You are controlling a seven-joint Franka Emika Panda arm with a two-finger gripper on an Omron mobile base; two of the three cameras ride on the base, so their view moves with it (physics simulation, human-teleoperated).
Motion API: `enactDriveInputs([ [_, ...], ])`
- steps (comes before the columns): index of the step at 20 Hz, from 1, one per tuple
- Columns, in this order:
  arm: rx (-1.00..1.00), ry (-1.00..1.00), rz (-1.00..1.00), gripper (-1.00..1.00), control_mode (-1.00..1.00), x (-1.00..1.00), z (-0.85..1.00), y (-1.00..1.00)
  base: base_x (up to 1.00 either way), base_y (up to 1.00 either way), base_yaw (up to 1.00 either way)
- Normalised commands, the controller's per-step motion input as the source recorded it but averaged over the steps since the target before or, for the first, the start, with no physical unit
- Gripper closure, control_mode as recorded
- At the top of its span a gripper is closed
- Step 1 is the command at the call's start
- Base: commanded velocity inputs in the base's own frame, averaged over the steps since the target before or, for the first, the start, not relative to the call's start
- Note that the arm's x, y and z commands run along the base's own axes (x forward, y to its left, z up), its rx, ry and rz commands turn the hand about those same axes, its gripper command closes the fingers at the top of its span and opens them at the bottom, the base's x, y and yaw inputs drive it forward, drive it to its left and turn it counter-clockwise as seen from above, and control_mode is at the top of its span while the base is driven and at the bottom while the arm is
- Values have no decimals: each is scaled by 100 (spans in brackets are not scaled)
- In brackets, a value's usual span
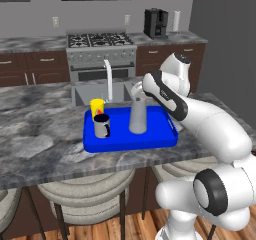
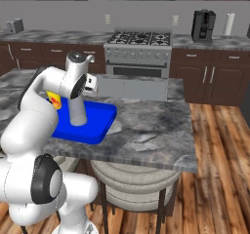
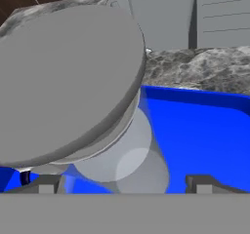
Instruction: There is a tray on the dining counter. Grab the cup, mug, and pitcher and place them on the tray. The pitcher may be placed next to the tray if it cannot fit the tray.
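My claw (image 3: 124, 185) hangs right over the pitcher (image 1: 138, 115), its two tips spread wide apart on either side with nothing clamped between them. The pitcher stands upright on the tray (image 1: 150, 138), toward its 3 o'clock half in the left base view. The mug (image 1: 102, 126) sits on the tray at about 9 o'clock, and the cup (image 1: 97, 107) stands just behind it at 10 o'clock. The tray lies on the table (image 1: 40, 139), with the sink's faucet (image 1: 107, 79) at 12 o'clock beyond it.
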Motion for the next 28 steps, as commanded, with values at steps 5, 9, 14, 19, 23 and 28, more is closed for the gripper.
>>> enactDriveInputs([
  [5, 0, 0, 0, -100, -100, -1, 0, 0, 0, 0, 0],
  [9, 0, 0, 2, -100, -100, -14, -4, 0, 0, 0, 0],
  [14, 0, 2, 4, -100, -100, -26, -14, 0, 0, 0, 0],
  [19, 0, 0, 5, -100, -100, -41, -3, 0, 0, 0, 0],
  [23, 0, -7, 1, -100, -100, -56, 15, 0, 0, 0, 0],
  [28, -1, -7, 0, -100, -100, -60, 51, 0, 0, 0, 0],
])
